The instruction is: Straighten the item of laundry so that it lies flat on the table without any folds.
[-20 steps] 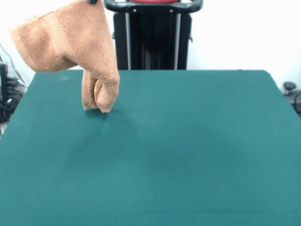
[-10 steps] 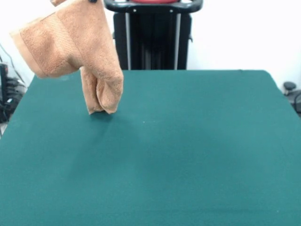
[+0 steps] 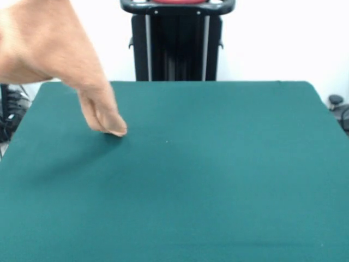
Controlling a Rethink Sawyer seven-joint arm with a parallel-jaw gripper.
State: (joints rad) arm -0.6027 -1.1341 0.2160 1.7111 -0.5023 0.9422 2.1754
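The item of laundry (image 3: 46,41), a light orange-tan towel, hangs bunched in the air at the upper left of the front view and looks motion-blurred. Its top runs out past the picture's top and left edges. Its lowest corner (image 3: 110,126) reaches down to the table (image 3: 218,164), which is covered in dark green cloth, and touches or nearly touches it at the far left. The gripper is above the picture's top edge and does not show. No stripes or label can be made out in the blur.
The robot's black pedestal (image 3: 177,43) stands behind the table's far edge at the top centre. Dark cables and gear (image 3: 10,112) sit off the table's left side, and a dark object (image 3: 338,106) sits off its right.
The hanging towel has swung left and spread toward the camera. Its lower end has shifted slightly left on the table. The dark gripper tip seen earlier at the top edge no longer shows.
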